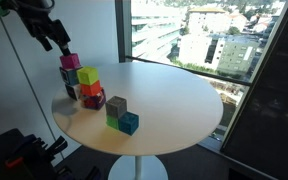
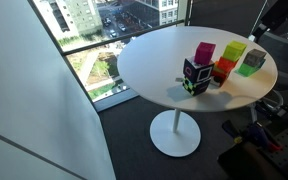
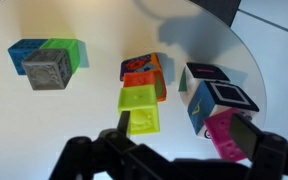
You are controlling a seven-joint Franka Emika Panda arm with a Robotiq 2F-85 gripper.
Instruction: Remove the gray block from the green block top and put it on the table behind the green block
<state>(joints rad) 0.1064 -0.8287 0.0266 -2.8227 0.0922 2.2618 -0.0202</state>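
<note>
The gray block (image 1: 116,104) sits on top of the green block (image 1: 113,120), with a teal-blue cube (image 1: 130,124) touching the green one, near the middle of the round white table (image 1: 184,105). In the wrist view the gray block (image 3: 46,71) lies at the upper left, with the green block (image 3: 68,50) showing behind it. My gripper (image 1: 56,38) hangs open and empty above a separate cluster of coloured cubes, well away from the gray block. In the wrist view its fingers (image 3: 184,130) straddle a lime cube and a pink cube.
A cluster of pink, lime, orange and dark patterned cubes (image 1: 82,82) stands at the table's edge under the gripper; it also shows in the wrist view (image 3: 144,85). A patterned blue-and-white cube (image 3: 216,100) sits under a pink one (image 3: 229,135). Large windows stand behind the table.
</note>
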